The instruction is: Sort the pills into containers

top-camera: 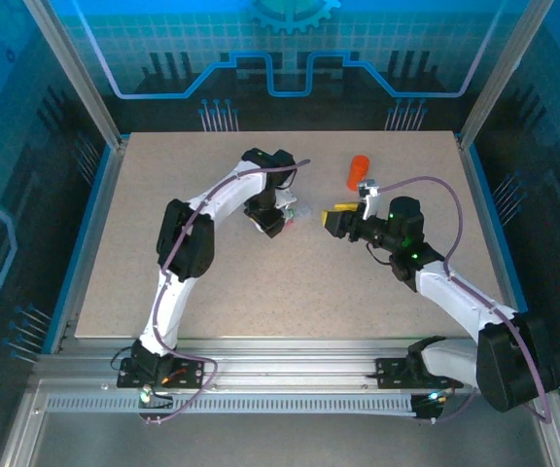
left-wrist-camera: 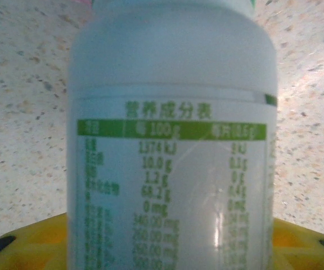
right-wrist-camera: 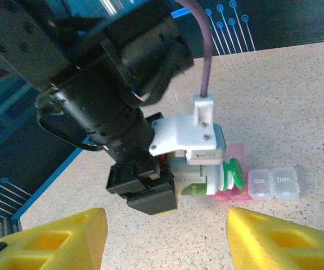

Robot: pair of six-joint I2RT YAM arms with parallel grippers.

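My left gripper (top-camera: pixel 272 216) is shut on the white bottle (left-wrist-camera: pixel 170 112), whose green-printed label faces the left wrist camera with a yellow finger (left-wrist-camera: pixel 32 242) on each side. In the right wrist view the bottle (right-wrist-camera: pixel 204 180) is held on its side just above the table, its green cap (right-wrist-camera: pixel 233 174) pointing at a pink-tinted clear container (right-wrist-camera: pixel 238 154). My right gripper (right-wrist-camera: pixel 167 242) is open and holds nothing, a short way to the right of the bottle. The orange bottle (top-camera: pixel 358 171) lies on the table beyond the right gripper (top-camera: pixel 336 220). The pills are hidden.
Two clear lidded compartments marked Mon. and Tues. (right-wrist-camera: pixel 273 183) sit right of the pink one. The speckled table (top-camera: pixel 163 185) is framed by metal posts and blue walls. The left arm stretches from the near edge to the table's middle.
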